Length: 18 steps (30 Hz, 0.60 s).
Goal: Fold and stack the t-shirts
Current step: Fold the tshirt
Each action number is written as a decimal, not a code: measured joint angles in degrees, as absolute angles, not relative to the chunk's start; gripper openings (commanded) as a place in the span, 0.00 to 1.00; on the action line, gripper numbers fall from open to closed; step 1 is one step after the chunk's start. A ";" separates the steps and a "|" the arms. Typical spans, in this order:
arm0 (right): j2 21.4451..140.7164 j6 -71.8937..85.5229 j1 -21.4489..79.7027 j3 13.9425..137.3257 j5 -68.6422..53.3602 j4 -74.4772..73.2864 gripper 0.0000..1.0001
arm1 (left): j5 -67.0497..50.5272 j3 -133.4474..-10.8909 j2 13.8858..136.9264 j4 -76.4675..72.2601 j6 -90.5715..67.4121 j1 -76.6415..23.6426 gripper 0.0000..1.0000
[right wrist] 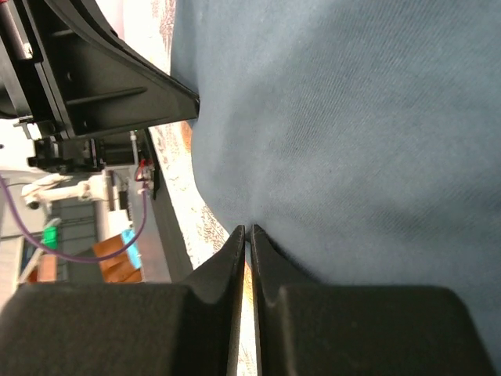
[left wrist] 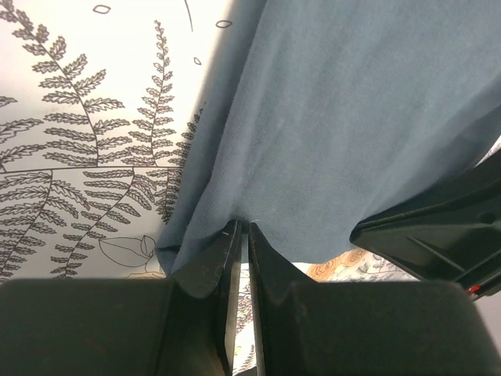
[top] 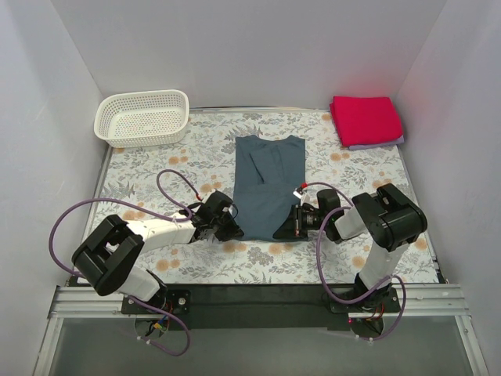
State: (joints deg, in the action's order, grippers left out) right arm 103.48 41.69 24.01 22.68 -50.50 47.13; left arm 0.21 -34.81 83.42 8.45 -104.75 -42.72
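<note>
from above we see the slate blue-grey cloth t-shirt (top: 270, 176) lying flat in the middle of the table with the flower-printed cover (top: 180, 262). it is folded to a long narrow strip, with the collar at the far end. the left gripper (top: 233, 227) is at its near left corner and the right gripper (top: 297, 222) at the middle of its near edge, but this view does not show the fingertips well. the wrist views show them: in each one the two black fingers (left wrist: 207, 270) are clenched almost together, with the near hem of the shirt nipped at the tips. only the top view shows the bright red folded t-shirt (top: 364, 117) resting on the pale lavender t-shirt (top: 376, 145) in the far right corner, and the white plastic lattice basket (top: 142, 141) in the far left corner.
</note>
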 measured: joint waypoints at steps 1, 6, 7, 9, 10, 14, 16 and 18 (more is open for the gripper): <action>102.78 41.47 23.99 22.28 -50.00 47.05 0.12 | 0.10 -34.74 83.42 8.36 -104.92 -42.65 0.11; 97.08 39.59 21.56 18.55 -47.55 45.08 0.12 | -0.12 -34.59 83.40 8.29 -105.69 -42.48 0.11; 95.98 39.22 20.51 17.56 -47.27 44.69 0.12 | -0.12 -34.57 83.40 8.29 -105.82 -42.48 0.11; 94.15 38.65 18.15 15.46 -47.11 44.03 0.12 | -0.12 -34.54 83.37 8.32 -106.04 -42.48 0.11; 93.36 38.50 16.91 14.57 -47.24 43.64 0.12 | -0.12 -34.52 83.35 8.34 -106.15 -42.48 0.11; 90.83 37.63 13.28 11.49 -47.79 43.11 0.12 | -0.08 -34.46 83.26 8.47 -106.52 -42.46 0.10; 89.91 37.19 12.49 10.39 -47.90 42.74 0.12 | -0.05 -34.46 83.20 8.60 -106.59 -42.46 0.10; 89.21 37.01 12.19 9.78 -47.90 42.30 0.12 | -0.05 -34.46 83.07 8.88 -106.65 -42.46 0.08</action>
State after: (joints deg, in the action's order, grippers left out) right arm 89.21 37.01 12.19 9.78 -47.90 42.30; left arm -0.05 -34.46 83.07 8.88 -106.65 -42.46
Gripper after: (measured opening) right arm 0.119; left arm 0.100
